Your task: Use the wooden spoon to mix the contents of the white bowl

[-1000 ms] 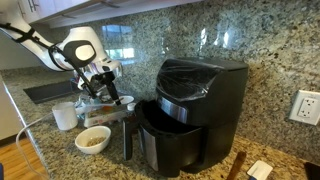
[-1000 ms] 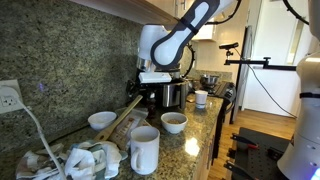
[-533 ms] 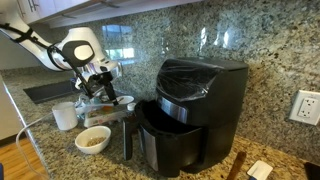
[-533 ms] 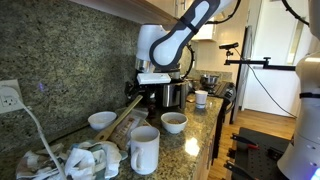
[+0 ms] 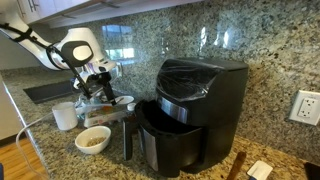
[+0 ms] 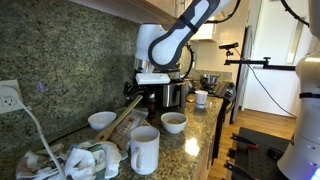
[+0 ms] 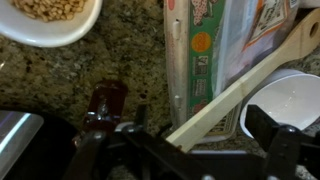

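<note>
The fingers [image 7: 272, 140] stand wide apart, empty, either side of the wooden spoon [image 7: 240, 85]. Spoon: pale smooth wood, long axis diagonal, handle end toward a round white dish [image 7: 292, 100], well apart from the white bowl [image 7: 40, 28]. A printed carton [image 7: 200, 45] lies between spoon and bowl. Bowl holds grainy tan contents [image 7: 48, 8]; speckled granite tabletop [image 7: 110, 55].

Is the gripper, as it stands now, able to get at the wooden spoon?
Probably yes. In the wrist view the open gripper is over the wooden spoon, its handle lies bare between the jaws, and nothing seems to block the way.
</note>
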Controlling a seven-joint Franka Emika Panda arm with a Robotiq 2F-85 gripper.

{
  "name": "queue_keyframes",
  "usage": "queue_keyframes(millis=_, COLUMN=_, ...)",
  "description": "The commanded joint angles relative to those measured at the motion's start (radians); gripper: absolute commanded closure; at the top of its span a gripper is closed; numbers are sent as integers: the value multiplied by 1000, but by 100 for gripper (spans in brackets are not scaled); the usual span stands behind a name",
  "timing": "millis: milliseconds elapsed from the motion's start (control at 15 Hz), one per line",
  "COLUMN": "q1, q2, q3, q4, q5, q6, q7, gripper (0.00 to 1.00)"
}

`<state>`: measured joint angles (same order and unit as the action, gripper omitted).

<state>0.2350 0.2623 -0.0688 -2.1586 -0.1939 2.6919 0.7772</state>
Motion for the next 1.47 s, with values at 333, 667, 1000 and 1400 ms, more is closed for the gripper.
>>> queue_keyframes(millis=333, q1=-87, q2=-14, q3=116, q4=-16, q5=270, q6=94, q7=-304, gripper=0)
queue_keyframes(millis=667, q1=-52, q2=2, q3=81, q4=-1, q5=236, q6=74, q7=-255, gripper=0)
queue_keyframes(millis=1000, q1=-52, q2=5, q3=81, q4=-1, q5=236, q6=74, q7=-254, gripper=0)
queue_keyframes(millis=1400, q1=-43, q2=1, q3=54, q4=-13, q5=213, q6=70, q7=-231, gripper=0)
